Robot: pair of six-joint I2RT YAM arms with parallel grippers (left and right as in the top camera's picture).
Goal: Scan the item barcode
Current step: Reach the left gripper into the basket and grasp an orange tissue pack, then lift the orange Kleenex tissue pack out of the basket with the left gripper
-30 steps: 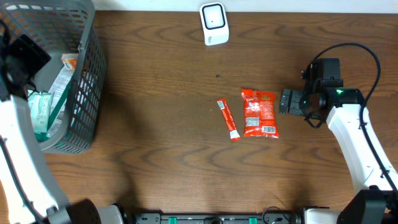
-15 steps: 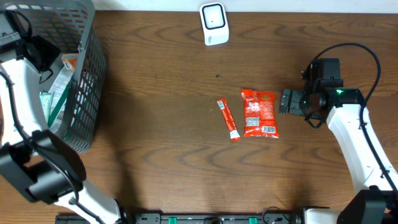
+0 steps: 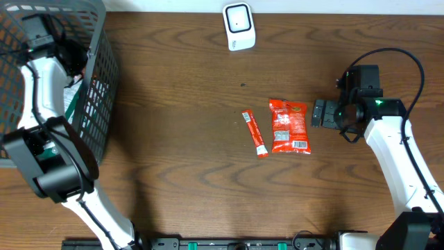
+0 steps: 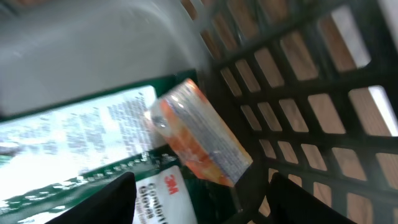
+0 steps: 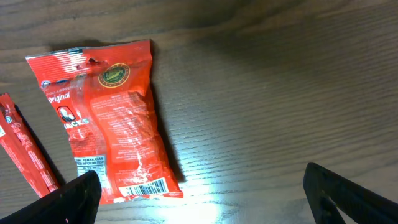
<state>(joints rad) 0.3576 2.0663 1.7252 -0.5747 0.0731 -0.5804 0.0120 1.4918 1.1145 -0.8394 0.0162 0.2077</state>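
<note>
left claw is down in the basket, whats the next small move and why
Probably ease the left claw forward until its open jaws straddle the small orange clear-wrapped packet, then close. That packet lies just ahead of the fingertips, resting on a green-and-white package beside the grey mesh basket wall, and nothing is gripped yet.

Both arms wear smooth white shells with black joints. The right arm (image 3: 392, 156) has a small green light (image 3: 378, 104) on its black wrist, a thin black cable (image 3: 413, 62) looping above, and a black right tool (image 3: 313, 113). The left arm (image 3: 38, 83) has a bulky black elbow.
</note>
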